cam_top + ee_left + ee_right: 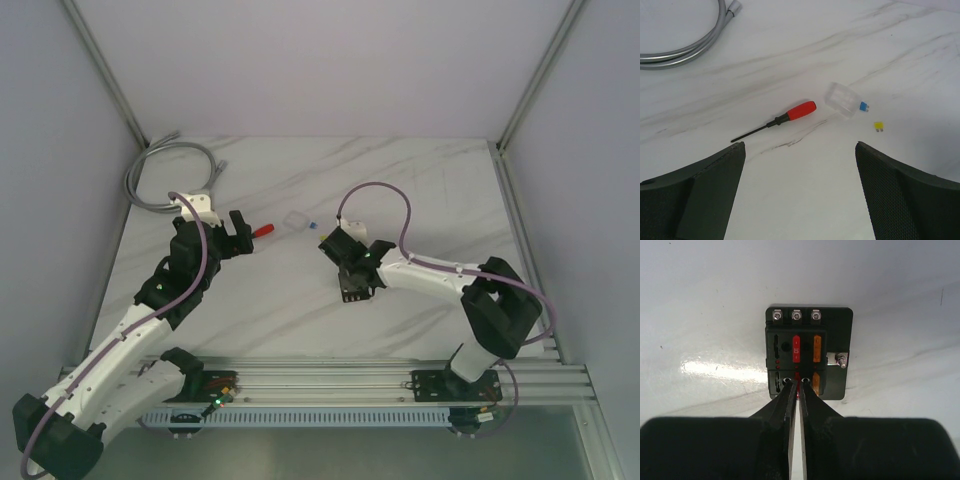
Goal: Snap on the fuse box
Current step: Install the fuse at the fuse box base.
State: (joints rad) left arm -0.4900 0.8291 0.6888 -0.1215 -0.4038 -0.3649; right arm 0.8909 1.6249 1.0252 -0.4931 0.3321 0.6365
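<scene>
The fuse box (837, 335) is a flat black block with a red and an orange fuse in its upper row and metal screws along its near edge. It lies on the marble table under my right gripper (352, 282). In the right wrist view my right gripper (797, 384) is closed with only a thin gap, its tips pinching a red fuse (798, 376) in the box's lower middle slot. My left gripper (800, 146) is open and empty, a little short of the clear square cover (842, 100). It also shows in the top view (238, 232).
A red-handled tool (800, 110) lies left of the clear cover. A loose blue fuse (863, 106) and a yellow fuse (879, 126) lie right of the cover. A grey cable (165, 170) is coiled at the table's far left corner. Walls enclose the table (420, 190).
</scene>
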